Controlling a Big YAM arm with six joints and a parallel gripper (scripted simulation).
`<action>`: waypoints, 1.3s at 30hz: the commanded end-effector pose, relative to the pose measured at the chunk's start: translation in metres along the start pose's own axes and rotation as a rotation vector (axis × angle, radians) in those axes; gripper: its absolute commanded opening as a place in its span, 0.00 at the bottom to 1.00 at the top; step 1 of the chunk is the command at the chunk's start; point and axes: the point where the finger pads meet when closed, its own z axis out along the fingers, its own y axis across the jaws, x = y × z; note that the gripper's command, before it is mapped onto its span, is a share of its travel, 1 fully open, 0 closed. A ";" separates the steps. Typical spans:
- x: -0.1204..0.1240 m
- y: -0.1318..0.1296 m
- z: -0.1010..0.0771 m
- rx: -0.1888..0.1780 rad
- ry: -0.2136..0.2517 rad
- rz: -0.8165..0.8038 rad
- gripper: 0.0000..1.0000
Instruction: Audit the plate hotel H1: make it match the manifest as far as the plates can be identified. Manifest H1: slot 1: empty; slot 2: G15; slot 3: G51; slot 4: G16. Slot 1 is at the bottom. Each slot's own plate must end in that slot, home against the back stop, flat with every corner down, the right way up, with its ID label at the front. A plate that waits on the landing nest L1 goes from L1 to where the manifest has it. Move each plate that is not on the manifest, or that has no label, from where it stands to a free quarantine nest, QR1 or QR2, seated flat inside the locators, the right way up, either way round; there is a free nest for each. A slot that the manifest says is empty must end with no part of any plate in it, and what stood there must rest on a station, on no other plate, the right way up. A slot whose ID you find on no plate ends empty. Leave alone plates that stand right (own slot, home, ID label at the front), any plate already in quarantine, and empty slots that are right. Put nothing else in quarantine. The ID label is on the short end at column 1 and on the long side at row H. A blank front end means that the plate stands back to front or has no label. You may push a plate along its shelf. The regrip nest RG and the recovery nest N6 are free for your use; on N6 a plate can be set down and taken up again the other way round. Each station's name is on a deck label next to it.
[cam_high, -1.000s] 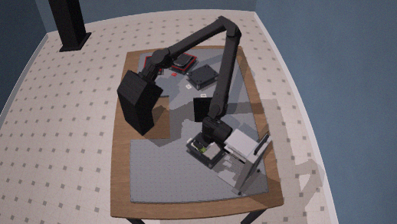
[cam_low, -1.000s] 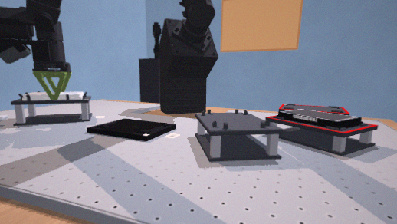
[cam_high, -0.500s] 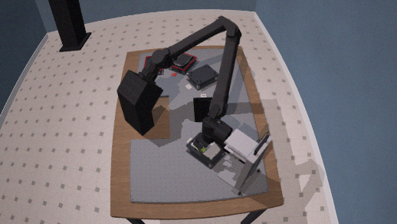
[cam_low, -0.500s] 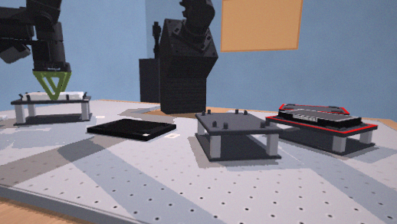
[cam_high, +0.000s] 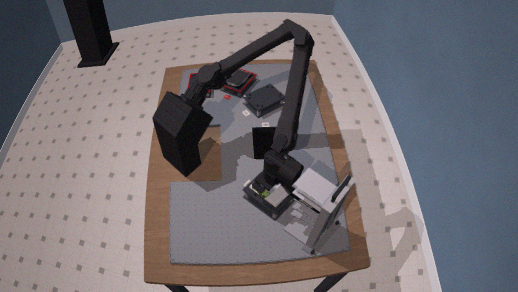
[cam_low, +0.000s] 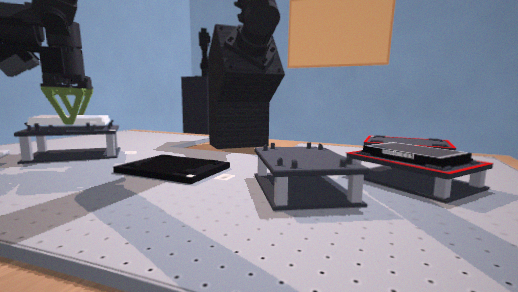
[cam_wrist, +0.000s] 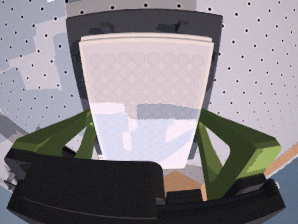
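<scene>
A white plate (cam_high: 276, 198) (cam_low: 37, 120) (cam_wrist: 147, 76) is held flat just above a dark raised nest (cam_high: 260, 202) (cam_low: 65, 131) (cam_wrist: 143, 23) beside the plate hotel H1 (cam_high: 335, 200). The front end of the plate that I can see shows no label. My gripper (cam_high: 265, 191) (cam_low: 66, 107) (cam_wrist: 145, 112) has come down from above, with its green fingers against the plate's two long sides, shut on it. The plate has just been lifted off the nest. A white plate (cam_high: 314, 186) shows at the top of the hotel; its lower slots are hidden.
A flat black pad (cam_high: 262, 141) (cam_low: 172, 167) lies mid-deck. An empty dark nest with locator pins (cam_high: 265, 98) (cam_low: 305, 157) stands beyond it. A red-edged quarantine nest (cam_high: 240, 82) (cam_low: 417, 152) holds a dark plate. A tall black box (cam_high: 182, 132) (cam_low: 240, 85) stands at the deck's left.
</scene>
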 end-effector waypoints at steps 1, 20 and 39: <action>-0.014 0.000 -0.018 0.001 -0.036 -0.020 0.86; -0.018 0.003 -0.034 0.002 -0.041 -0.030 0.86; -0.016 0.000 -0.049 0.003 -0.037 -0.024 0.86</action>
